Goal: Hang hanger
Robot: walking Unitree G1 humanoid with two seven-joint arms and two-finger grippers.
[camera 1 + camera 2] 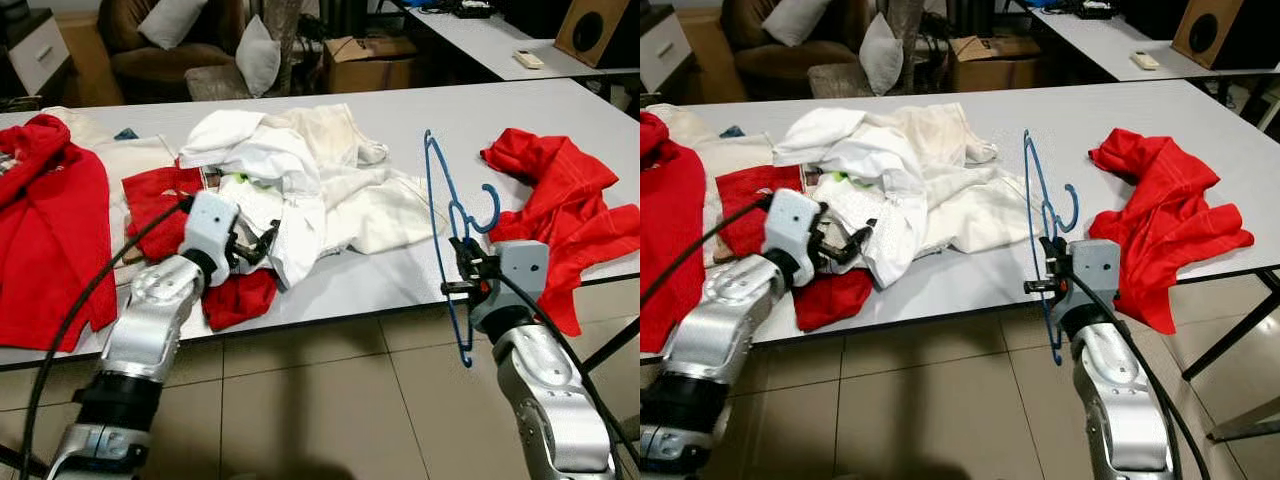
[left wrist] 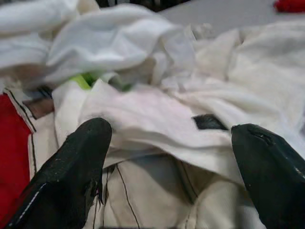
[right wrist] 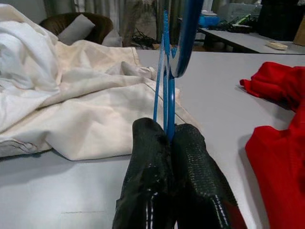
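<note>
A thin blue hanger point(image 1: 445, 230) stands upright over the white table's front edge, its hook curling toward the red shirt on the right. My right gripper point(image 1: 462, 268) is shut on the hanger's wire, and its black fingers point(image 3: 167, 157) pinch the blue wire point(image 3: 167, 71) in the right wrist view. My left gripper point(image 1: 258, 243) is open at the near edge of the heap of white clothes point(image 1: 300, 170). Its two fingertips point(image 2: 71, 167) stand wide apart over white cloth point(image 2: 157, 114), with nothing held between them.
Red garments point(image 1: 235, 295) lie at the table's left point(image 1: 45, 220), under my left wrist and at the right point(image 1: 570, 215). The white table point(image 1: 400, 270) ends just before me above tiled floor. Behind it are a cardboard box point(image 1: 368, 60), an armchair with cushions point(image 1: 200, 40) and another table point(image 1: 490, 35).
</note>
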